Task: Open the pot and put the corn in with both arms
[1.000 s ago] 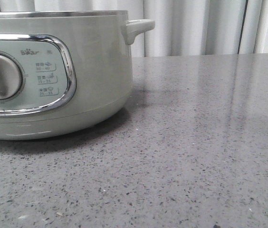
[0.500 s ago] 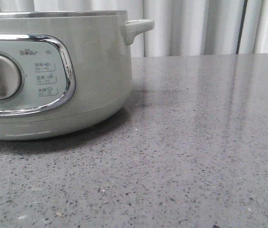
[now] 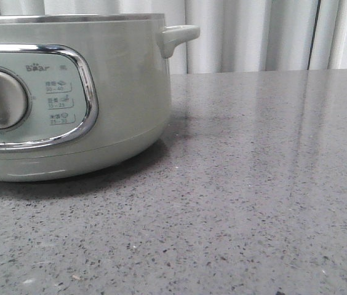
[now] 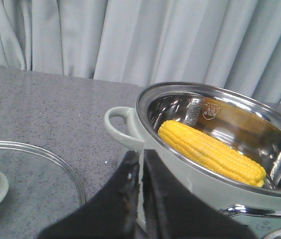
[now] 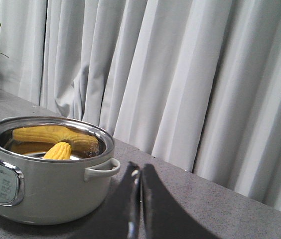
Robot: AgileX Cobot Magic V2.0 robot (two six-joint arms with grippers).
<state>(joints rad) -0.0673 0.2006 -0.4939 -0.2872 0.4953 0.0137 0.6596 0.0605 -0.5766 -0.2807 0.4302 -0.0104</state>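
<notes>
Holding nothing, left gripper (image 4: 141, 172) has its dark fingers pressed together, no gap between them. It sits up off the counter (image 4: 46, 107), just beside the pot (image 4: 190, 199) on the side with the small handle (image 4: 120, 124). Right gripper (image 5: 140, 199) is likewise closed and empty, fingers touching, raised and apart from the pot on its other handle side.

Pot is uncovered, steel rim exposed. Corn (image 4: 210, 152) lies inside it, slanted, resting against the shiny inner wall, tapered end toward the control panel side. Right wrist view shows the cob end plus its reflection in the steel.

Glass lid (image 4: 31, 184) lies flat on the counter near the pot, not touching it.

Front view: only pot body, knob (image 3: 0, 99) and chrome panel frame on grey speckled counter, pale curtain (image 3: 253, 34) behind.
</notes>
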